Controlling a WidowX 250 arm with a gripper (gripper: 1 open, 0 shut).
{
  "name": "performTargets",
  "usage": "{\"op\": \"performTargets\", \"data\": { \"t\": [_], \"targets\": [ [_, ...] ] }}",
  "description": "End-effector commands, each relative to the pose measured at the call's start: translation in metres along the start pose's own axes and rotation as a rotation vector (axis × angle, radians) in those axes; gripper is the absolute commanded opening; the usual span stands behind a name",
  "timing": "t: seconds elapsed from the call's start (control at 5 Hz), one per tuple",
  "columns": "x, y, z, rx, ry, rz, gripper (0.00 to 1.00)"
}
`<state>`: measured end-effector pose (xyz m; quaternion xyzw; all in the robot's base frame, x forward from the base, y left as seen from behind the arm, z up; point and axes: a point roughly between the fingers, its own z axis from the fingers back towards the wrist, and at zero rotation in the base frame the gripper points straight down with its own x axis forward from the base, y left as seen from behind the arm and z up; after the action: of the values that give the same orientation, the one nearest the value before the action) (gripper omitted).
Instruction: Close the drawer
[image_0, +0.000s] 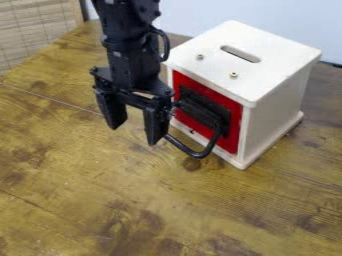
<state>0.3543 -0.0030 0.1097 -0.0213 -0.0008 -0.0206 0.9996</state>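
Hanging just beside the cream-white wooden box (254, 65), on the side of its red front, the black robot hand (134, 120) points down over the wooden desk (94, 195) with its two fingers spread apart and nothing between them. The bright red drawer (197, 118) sits in the box's front opening, its flat face about level with the pale frame around it. A black plate (210, 108) is fixed to that face, and the large black loop handle (198, 153) juts from it, away from the box and toward the hand, its lower bend reaching past the box's bottom front edge. In this view the handle's near end comes close to the hand's right-hand finger in the picture; whether they touch is hard to tell. The black robot arm (127, 15) comes down from above, to the picture's left of the box. On the box's top are a long slot (241, 53) and two small brassy screws, both on the front side of the slot. Behind the box stands a pale wall (287, 20), and a slatted wooden panel (38, 32) is right next to that wall, beyond the arm.
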Motion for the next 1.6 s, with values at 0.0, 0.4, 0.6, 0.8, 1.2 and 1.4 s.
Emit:
{"op": "performTargets", "data": {
  "t": [0.0,0.4,0.6,0.8,1.2,1.4],
  "targets": [
    [0.014,-0.009,0.025,0.012,-0.095,-0.014,1.0],
    [0.026,-0.023,0.003,0.009,-0.075,-0.028,1.0],
    [0.021,-0.027,-0.009,0.01,-0.068,0.006,1.0],
    [0.017,-0.03,-0.021,0.013,-0.068,0.042,1.0],
    [0.027,-0.02,-0.019,0.025,-0.067,0.12,1.0],
    [0.025,-0.024,-0.019,0.028,-0.07,0.035,1.0]
  ]
}}
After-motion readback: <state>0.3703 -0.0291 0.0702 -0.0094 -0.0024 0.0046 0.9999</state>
